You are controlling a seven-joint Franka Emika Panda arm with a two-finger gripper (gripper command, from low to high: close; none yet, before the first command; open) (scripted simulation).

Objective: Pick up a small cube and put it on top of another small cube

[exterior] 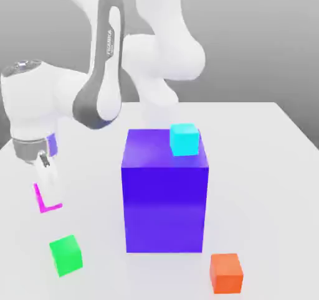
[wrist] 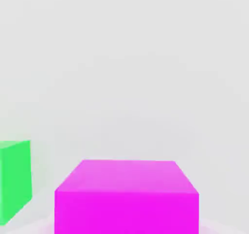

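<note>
The small cube (exterior: 41, 206) is bright magenta and is held above the white table at the exterior view's left. Just a thin strip of its edges shows there, since a white finger (exterior: 48, 175) stands in front of it. My gripper (exterior: 48, 192) is raised above the table, shut around this cube. In the hand view the small cube (wrist: 126, 199) lies close below the camera, lifted off the table. A green cube (exterior: 66, 255) rests a short way nearer the front; the hand view has this green cube (wrist: 14, 179) just beside the magenta one.
A big blue-purple block (exterior: 165, 199) stands mid-table with a cyan cube (exterior: 184, 139) on its top. An orange cube (exterior: 226, 272) lies at the front right. The white table (exterior: 268, 168) stretches to the right of the block.
</note>
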